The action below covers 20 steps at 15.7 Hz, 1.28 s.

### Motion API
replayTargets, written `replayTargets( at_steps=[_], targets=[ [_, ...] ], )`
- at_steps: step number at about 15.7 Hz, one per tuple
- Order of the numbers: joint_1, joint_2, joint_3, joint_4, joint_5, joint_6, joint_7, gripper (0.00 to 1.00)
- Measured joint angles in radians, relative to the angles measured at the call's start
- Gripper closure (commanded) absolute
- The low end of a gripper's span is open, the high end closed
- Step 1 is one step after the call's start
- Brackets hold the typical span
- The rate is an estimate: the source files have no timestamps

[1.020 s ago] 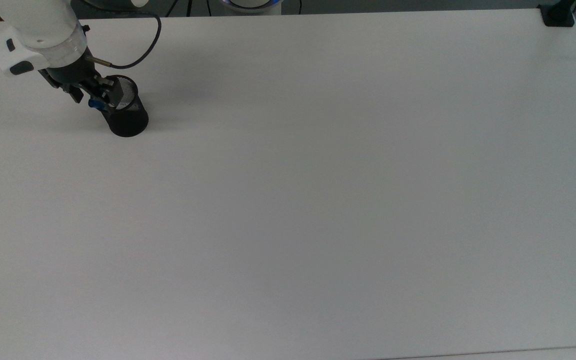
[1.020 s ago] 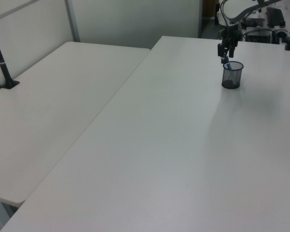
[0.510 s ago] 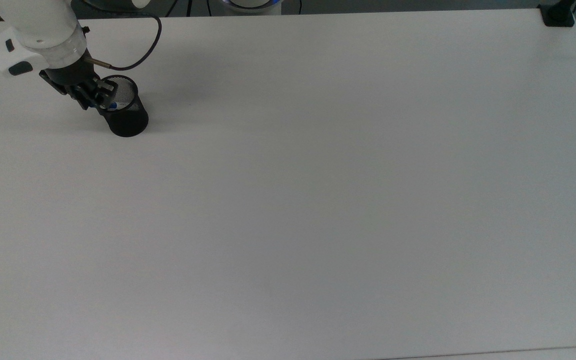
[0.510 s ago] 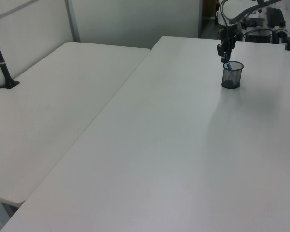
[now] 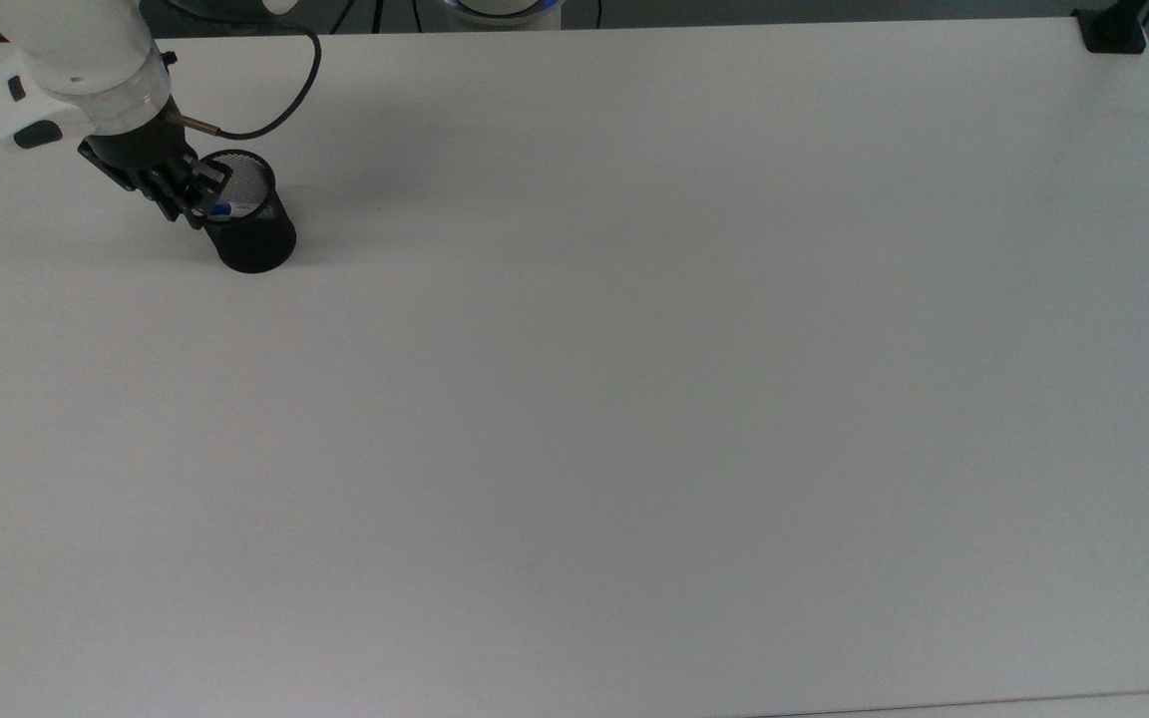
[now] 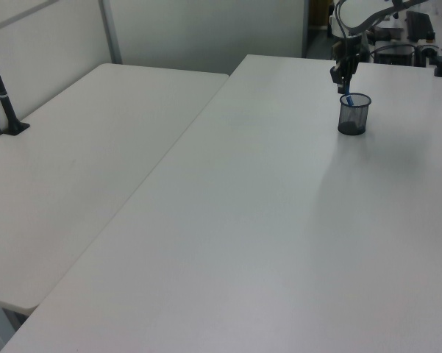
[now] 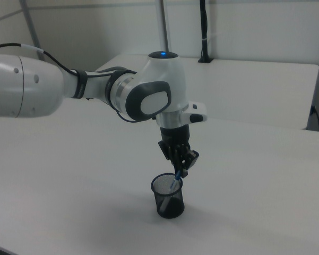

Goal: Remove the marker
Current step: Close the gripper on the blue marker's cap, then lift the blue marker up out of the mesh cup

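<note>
Upper left of the top view: my gripper sits at the black mesh cup's rim, closing on the marker, which leans inside the cup.

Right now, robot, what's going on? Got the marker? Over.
Gripper closing on the marker at its top. Marker leaning inside the black mesh cup, not out yet. Nothing else near the cup.

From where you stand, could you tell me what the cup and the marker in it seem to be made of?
The cup looks like black wire mesh, probably metal with a matt finish: light shows through its wall. The marker seems smooth plastic, with a white barrel and blue parts, though little of it shows under the end effector. The table looks like matt white laminate.
</note>
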Motion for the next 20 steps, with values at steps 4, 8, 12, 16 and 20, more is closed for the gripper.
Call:
replayTargets(
  at_steps=[4,8,12,16,20],
  targets=[
    [0.0,-0.003,0.0,0.003,0.0,0.001,0.0,0.84],
    [0.0,-0.017,0.0,0.03,0.014,0.001,0.0,0.84],
    [0.001,-0.074,0.0,0.059,0.028,0.0,0.0,0.84],
    [0.006,-0.136,0.0,0.1,0.029,-0.008,0.0,0.84],
    [0.02,-0.184,0.012,0.143,0.039,-0.118,0.0,0.84]
  ],
)
